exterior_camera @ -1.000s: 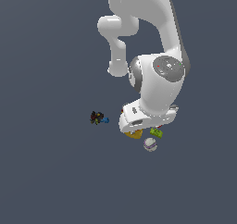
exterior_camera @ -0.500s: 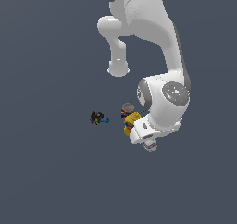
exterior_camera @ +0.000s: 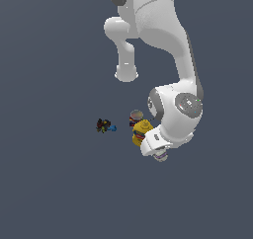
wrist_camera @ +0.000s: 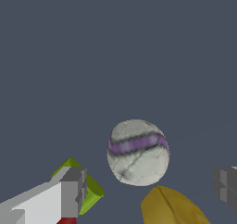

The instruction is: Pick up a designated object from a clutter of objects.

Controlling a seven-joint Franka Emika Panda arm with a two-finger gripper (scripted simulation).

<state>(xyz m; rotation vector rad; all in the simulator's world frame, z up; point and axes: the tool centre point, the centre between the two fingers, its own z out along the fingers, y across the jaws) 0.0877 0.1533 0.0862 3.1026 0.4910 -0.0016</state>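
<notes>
Lying beside the yellow bottle [wrist_camera: 173, 208], the white ball [wrist_camera: 138, 152] is showing its purple band crosswise; jaws standing apart; tabletop [wrist_camera: 115, 47] beyond lying open.

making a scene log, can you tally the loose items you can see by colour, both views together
white with purple band: 1, the ball
yellow: 1, the bottle
green: 1, the block
grey-topped: 1, the round can
dark multicoloured: 1, the toy
red: 1, a sliver behind a gripper finger, too hidden to name
total: 6
</notes>
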